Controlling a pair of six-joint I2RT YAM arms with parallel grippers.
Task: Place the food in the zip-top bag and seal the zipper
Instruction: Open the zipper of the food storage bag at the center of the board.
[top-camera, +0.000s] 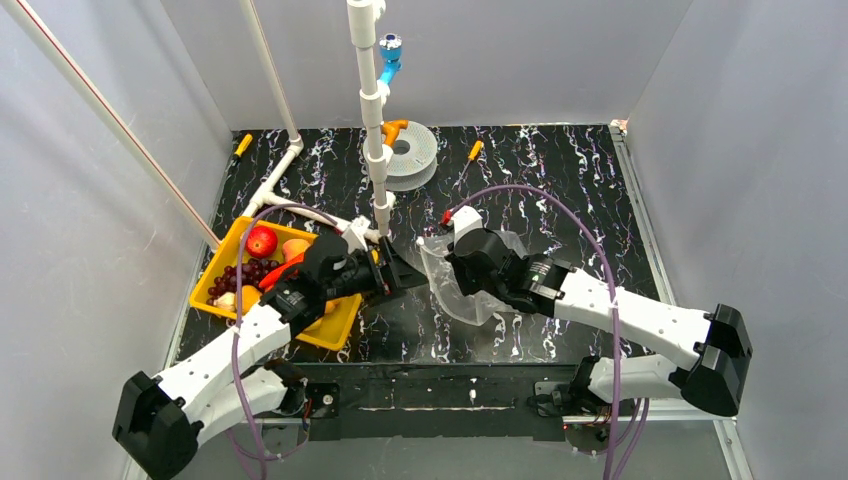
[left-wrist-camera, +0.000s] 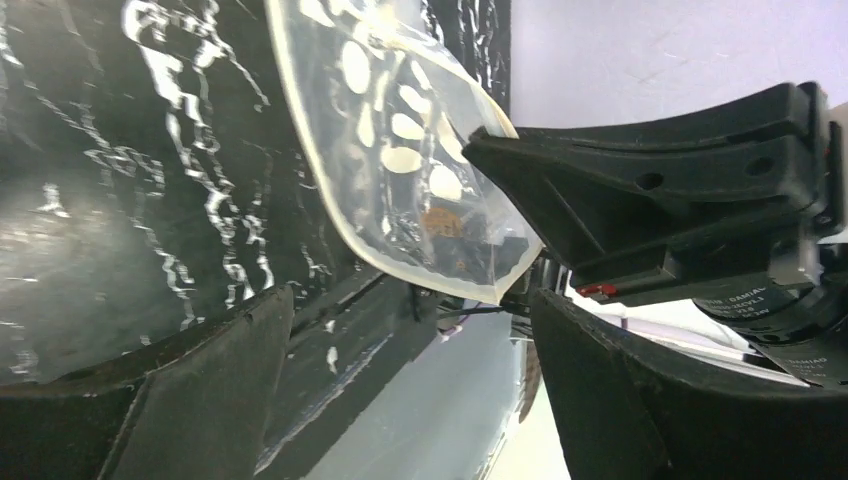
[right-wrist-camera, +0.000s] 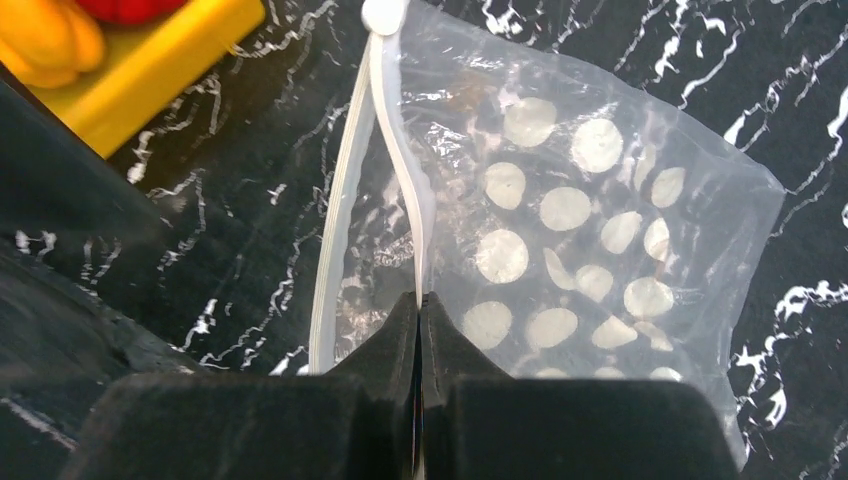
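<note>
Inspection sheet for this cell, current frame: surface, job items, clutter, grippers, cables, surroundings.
Surface: black marbled table.
Job's things: zip-top bag held at its mouth, zipper lips parted; food in the yellow tray, left side.
Clutter: filament spool and yellow-handled screwdriver at the back; white pipe stand.
Grippers: right gripper shut on one zipper lip; left gripper open beside the bag.
Cables: purple cables loop over both arms.
Surroundings: grey enclosure walls.
</note>
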